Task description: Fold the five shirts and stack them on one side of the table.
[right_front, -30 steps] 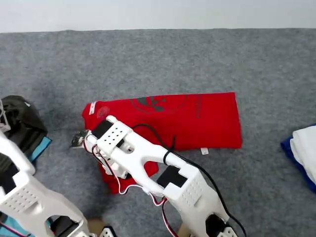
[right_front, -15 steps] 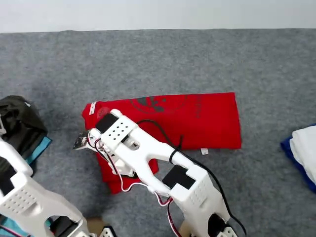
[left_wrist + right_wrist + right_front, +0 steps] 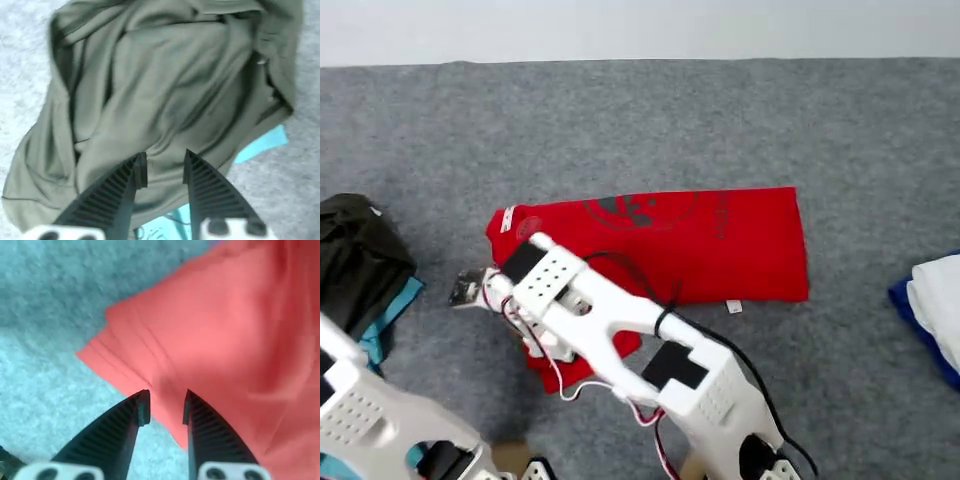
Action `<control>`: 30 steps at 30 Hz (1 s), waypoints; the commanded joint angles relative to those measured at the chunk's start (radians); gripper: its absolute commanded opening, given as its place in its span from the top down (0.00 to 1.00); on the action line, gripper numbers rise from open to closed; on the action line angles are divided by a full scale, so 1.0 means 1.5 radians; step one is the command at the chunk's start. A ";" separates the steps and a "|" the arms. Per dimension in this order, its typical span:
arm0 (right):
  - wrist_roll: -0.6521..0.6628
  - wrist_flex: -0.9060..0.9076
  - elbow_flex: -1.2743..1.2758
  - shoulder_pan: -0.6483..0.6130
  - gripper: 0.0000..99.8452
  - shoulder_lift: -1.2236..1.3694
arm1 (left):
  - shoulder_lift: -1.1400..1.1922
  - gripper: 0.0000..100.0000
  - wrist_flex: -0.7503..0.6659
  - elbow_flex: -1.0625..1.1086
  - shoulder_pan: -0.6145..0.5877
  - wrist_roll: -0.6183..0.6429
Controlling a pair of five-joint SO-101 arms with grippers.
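Red shirt lies mid-table, folded into a long band. One flap pokes out toward the arms at its left end. The right wrist view shows several layered edges meeting at a corner of the red shirt, so my read is the lengthwise fold is done and the cross fold is not.

Right jaws hang over that corner at the band's left end. The gap is narrow with nothing in it. It looks like a setup to pinch the layered corner and carry it across.

Right arm lies over the flap and hides most of it, so I can't say whether it's a sleeve or the hem. I also can't tell whether the tips touch the cloth or hover above it.

Left jaws sit above the olive shirt, also narrow and holding nothing. Probably parked there while the right arm works.

The olive shirt is a crumpled heap at the table's left edge, on top of a teal shirt. Only a teal sliver shows, so its fold state is unknown. Left arm covers the near part of that heap.

At the right edge, a white shirt sits on a blue shirt. Both are cut off by the frame, so it's unclear whether they are neat. It could be the stack side.
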 commanded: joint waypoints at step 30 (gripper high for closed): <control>0.049 0.115 -0.006 0.004 0.99 -0.071 | -0.040 0.87 -0.006 -0.003 -0.006 -0.020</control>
